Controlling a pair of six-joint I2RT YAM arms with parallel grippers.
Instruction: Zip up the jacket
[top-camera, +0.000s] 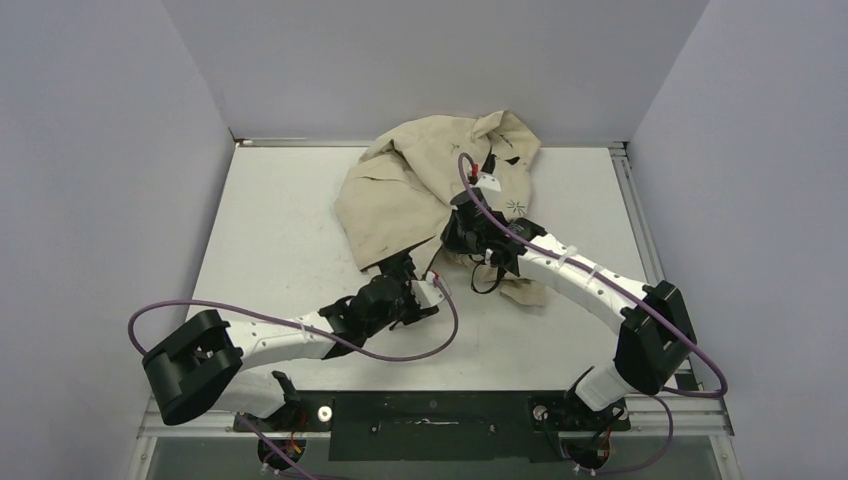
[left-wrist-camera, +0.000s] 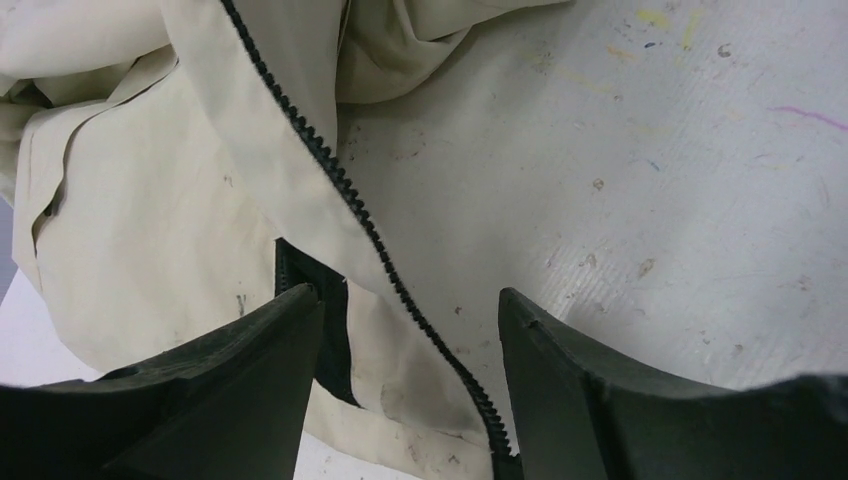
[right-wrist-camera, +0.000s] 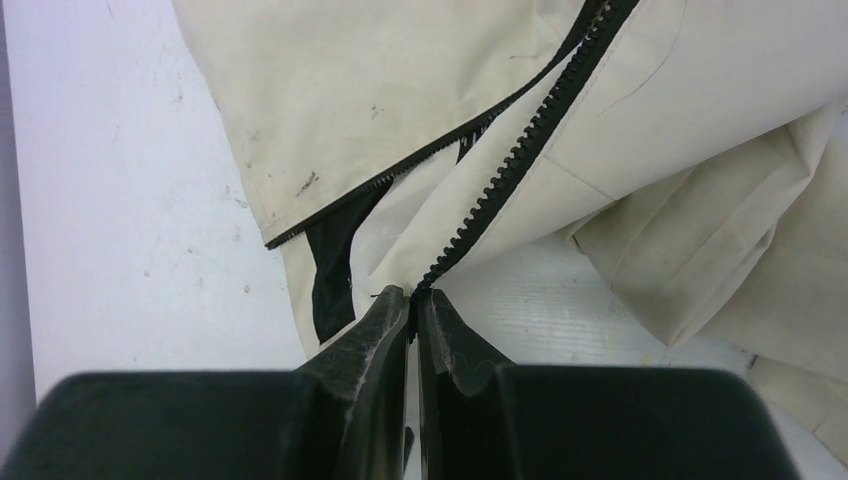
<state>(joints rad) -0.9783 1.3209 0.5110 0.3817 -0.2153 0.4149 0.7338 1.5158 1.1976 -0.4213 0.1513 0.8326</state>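
Left gripper (left-wrist-camera: 410, 312): nearest to me. Its fingers are spread wide and straddle one row of zipper teeth (left-wrist-camera: 350, 195) at the jacket's near hem, gripping nothing.
Right gripper (right-wrist-camera: 412, 300): just beyond it. Its fingers are pinched tight on the same zipper row, above its bottom end.
Jacket (top-camera: 420, 190): a crumpled heap on the far middle of the table (top-camera: 280, 220), with the hem towards me and the front unzipped.
Risk: I see no slider in any view. If I close the left fingers on bare cloth or on the teeth, the two rows won't meet. Pulling with the right could drag the whole heap or slip off the thin tape.
Count: one jacket, two zipper rows, two arms, two grippers.
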